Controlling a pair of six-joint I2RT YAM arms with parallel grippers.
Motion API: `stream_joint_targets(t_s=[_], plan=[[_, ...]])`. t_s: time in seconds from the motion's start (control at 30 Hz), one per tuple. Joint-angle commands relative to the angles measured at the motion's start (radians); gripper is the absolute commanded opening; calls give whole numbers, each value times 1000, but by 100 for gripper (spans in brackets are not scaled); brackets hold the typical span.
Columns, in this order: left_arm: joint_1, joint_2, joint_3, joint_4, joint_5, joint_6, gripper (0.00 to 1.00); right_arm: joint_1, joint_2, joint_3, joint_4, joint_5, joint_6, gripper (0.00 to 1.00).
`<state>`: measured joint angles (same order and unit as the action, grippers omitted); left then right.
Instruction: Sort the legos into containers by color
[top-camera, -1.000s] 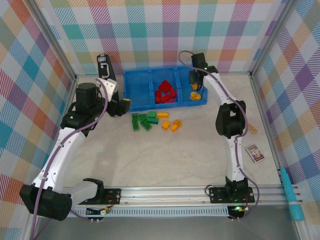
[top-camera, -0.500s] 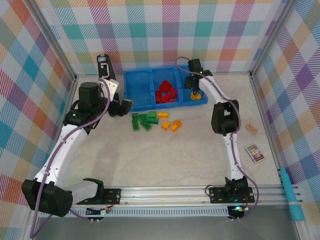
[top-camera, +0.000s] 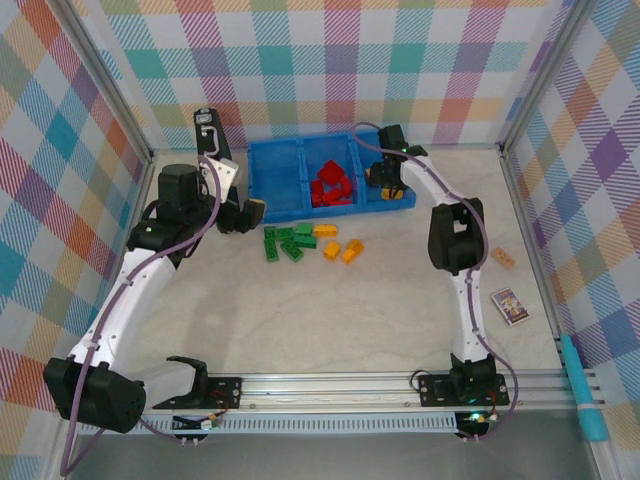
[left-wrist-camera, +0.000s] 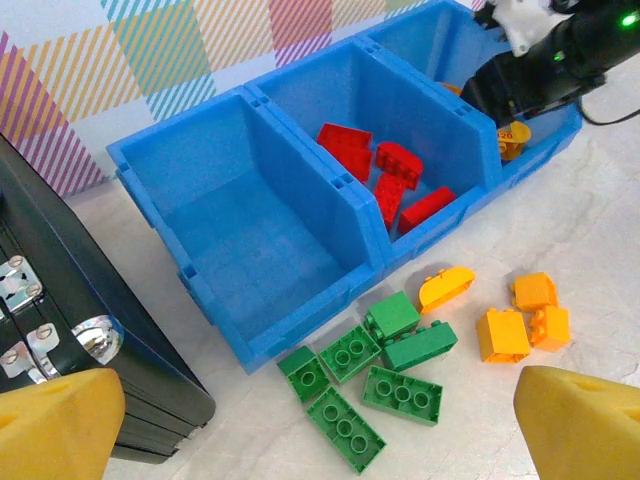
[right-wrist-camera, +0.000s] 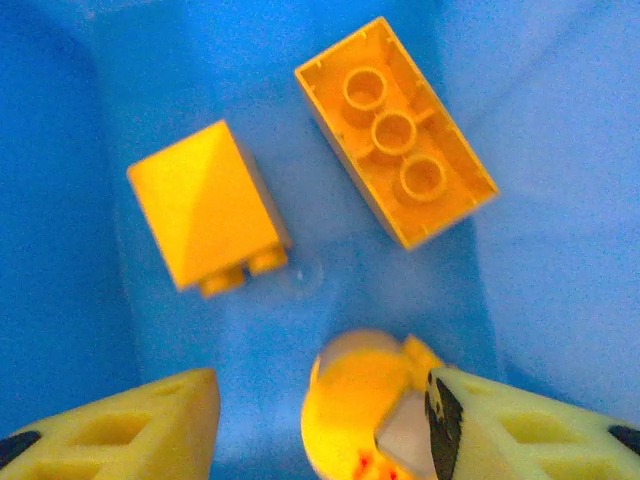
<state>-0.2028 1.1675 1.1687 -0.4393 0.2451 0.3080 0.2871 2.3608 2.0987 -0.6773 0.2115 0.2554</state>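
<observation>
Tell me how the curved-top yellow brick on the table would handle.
The curved-top yellow brick looks like rigid plastic: probably stiff and light. Its rounded top may slip when pinched; pushed, it likely slides on the table.

Left gripper (left-wrist-camera: 320, 425) jaws wide; right gripper (right-wrist-camera: 325, 420) jaws apart, pointing down.

Top external view: bright, even, diffuse overhead light. Shadows on the table (top-camera: 330, 300) are faint and soft. Frame posts (top-camera: 113, 90) lean outward at the edges.

Left wrist view: crisp centre. There is a glint on the silver latch (left-wrist-camera: 95, 338) of the black case (left-wrist-camera: 90, 290). Fingertips (left-wrist-camera: 60, 425) of the left gripper (left-wrist-camera: 320, 425) are blurred.

Right wrist view: soft focus overall, blue heavily saturated. A small pale glare sits on the floor of the blue tray (right-wrist-camera: 300, 272). The right gripper (right-wrist-camera: 325, 425) is blurred along the bottom edge.
</observation>
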Motion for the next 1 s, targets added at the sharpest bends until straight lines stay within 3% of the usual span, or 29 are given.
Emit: stream_joint_targets(t_s=[0.0,0.43,0.7,0.97], plan=[[-14,-40,29,-15,-8,18,100,13,-182,-80,61,-4,33,57],[-64,-157,24,-31,-21,45,100,81,-529,-546,108,3,150,58],[-76,-187,43,-51,-15,47,100,135,-710,-873,141,-70,383,58],[-85,-223,43,-59,-11,57,100,170,-705,-1048,343,-196,678,58]])
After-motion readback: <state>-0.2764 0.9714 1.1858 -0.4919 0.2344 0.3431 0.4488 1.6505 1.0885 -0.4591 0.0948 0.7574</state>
